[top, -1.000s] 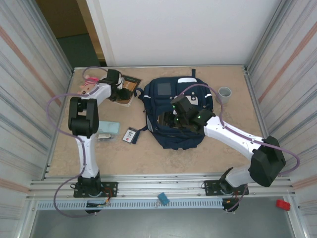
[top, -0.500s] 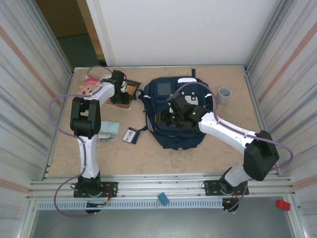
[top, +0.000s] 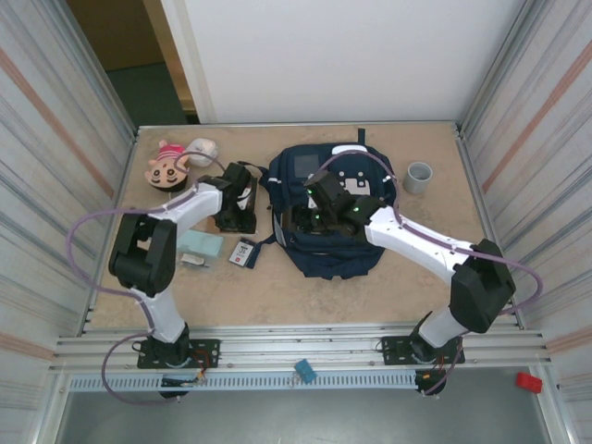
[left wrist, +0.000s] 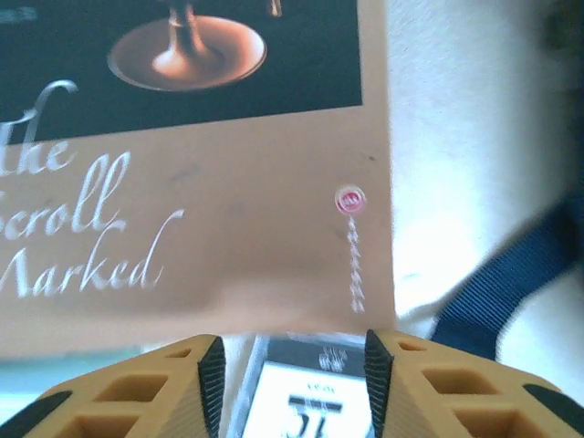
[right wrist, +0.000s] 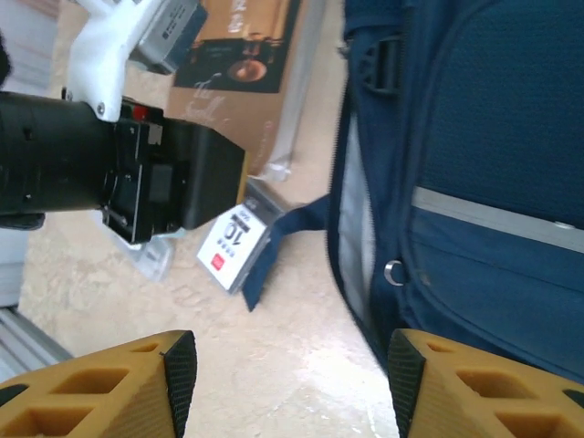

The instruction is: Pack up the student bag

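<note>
Tan tabletop [top: 305, 296] is occupied centrally by the student bag [top: 333, 264]. The left gripper [left wrist: 290, 342] is spread at 1 book [left wrist: 228, 228]; the right gripper [right wrist: 283, 342] is spread, empty, beside the bag's zip. Loading the book seems in hand: a firm pinch is needed, with the bag mouth held open.

Probably a robot lab cell: ribbed wall panels [top: 46, 166], aluminium rail [top: 305, 350].

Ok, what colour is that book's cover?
The book is tan with a black picture panel and white script; clearest in left wrist view.
</note>
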Tool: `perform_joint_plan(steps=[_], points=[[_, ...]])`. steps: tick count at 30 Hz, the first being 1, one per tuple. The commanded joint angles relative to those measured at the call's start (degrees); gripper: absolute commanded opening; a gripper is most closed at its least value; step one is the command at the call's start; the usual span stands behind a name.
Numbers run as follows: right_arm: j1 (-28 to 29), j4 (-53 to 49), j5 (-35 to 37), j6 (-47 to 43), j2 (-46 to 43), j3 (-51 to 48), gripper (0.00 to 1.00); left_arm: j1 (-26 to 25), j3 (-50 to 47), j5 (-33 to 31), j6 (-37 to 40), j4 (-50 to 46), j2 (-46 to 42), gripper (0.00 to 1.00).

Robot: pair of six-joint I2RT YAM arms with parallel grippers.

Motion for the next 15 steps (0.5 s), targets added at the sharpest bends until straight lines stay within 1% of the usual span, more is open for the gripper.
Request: perform_joint_plan(steps=[1,6,9,11,15], points=[[1.2,1.6,-2.1,-1.6,3.1,3.5,0.59,3.0,1.1,0.9,-2.0,-1.4,-6.3,0.51],[1.8,-0.5,-0.8,-1.2,12.2,11.7,0.58,10.1,2.2,3.9,0.1,-0.8,-6.4,0.52],[1.9,0.8,-2.8,-2.1,17.8,15.8,0.58,13.7,1.9,6.4,0.8,0.5,-5.5,0.54],[1.9,0.8,-3.8,-2.5,21.5,19.6,0.59,16.0,1.9,8.7,0.9,0.7,-4.5,0.53],[2.0,0.0,-3.6,-2.7,29.2,26.1,0.59,18.9,0.9,9.0,0.7,1.7,-3.3,0.52]])
